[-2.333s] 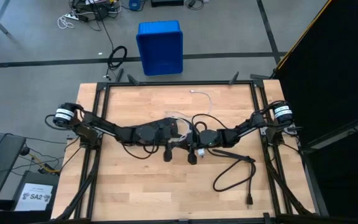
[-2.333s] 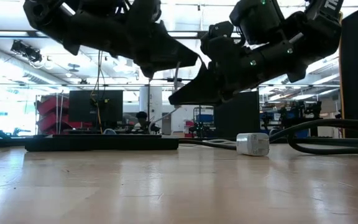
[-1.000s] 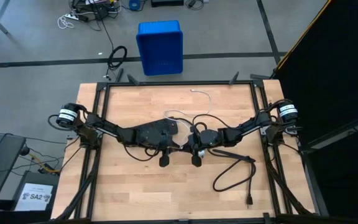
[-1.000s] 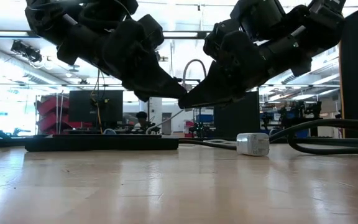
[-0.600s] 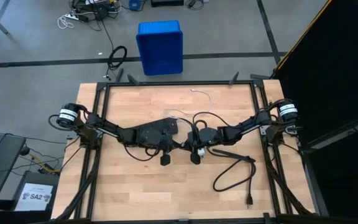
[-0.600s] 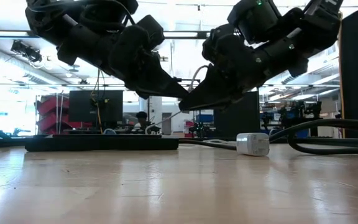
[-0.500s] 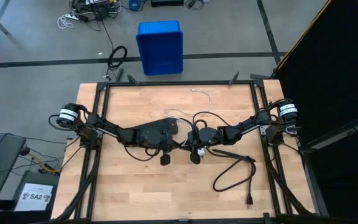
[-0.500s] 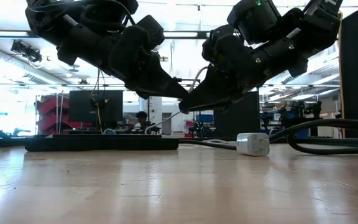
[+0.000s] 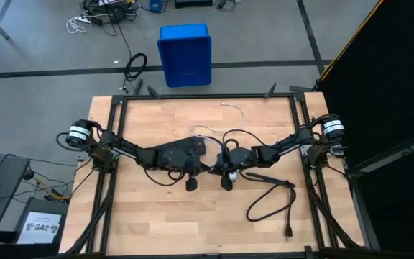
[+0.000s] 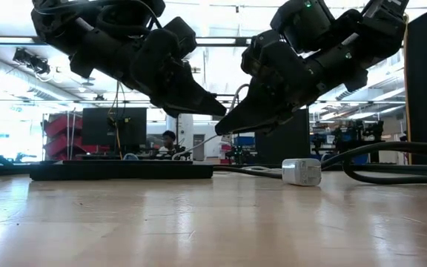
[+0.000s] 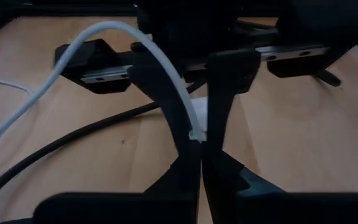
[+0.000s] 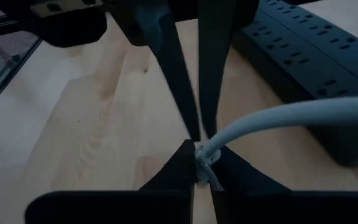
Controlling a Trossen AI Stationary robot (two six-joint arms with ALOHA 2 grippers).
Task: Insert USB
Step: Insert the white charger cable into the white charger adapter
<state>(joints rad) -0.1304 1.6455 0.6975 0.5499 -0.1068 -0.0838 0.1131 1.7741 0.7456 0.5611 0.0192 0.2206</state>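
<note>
The USB is a thin white cable point(image 9: 205, 132). It runs from a small plug on the far part of the table point(image 9: 223, 106) in loose curves to the table's middle. There my left gripper point(image 11: 199, 157) and my right gripper point(image 12: 201, 167) meet nose to nose above the wood, both shut on the cable. In the left wrist view the cable point(image 11: 107, 28) arches up from my fingers and falls away. In the low view the fingertips of both grippers come together in the air point(image 10: 221, 122). My left gripper pinches the white cable at a small thickened spot point(image 11: 195, 133) between its two fingertips, right where the right gripper's fingers point(image 11: 224, 99) come in from the other side. The cable is lifted clear there and arches slack over the fingers. My right gripper pinches the same cable at a white lump point(image 12: 205, 157) between its fingertips, nose to nose with the left gripper's fingers point(image 12: 178, 81). From the hold the cable point(image 12: 278, 117) bends off to one side, clear of the table.
A black power strip point(image 12: 303, 68) point(image 9: 268, 177) lies on the table beside and under the left gripper. Its thick black cord point(image 9: 272, 205) curls toward the near right corner. A small white adapter point(image 10: 301, 172) sits on the wood. A blue bin point(image 9: 185, 54) stands on the floor beyond the table.
The left gripper has closed, the right has stayed shut, and they are tip to tip over the middle of the table. In the low view the arch of white cable above them has sunk lower, and the left gripper's tips have come down close to the right's.
</note>
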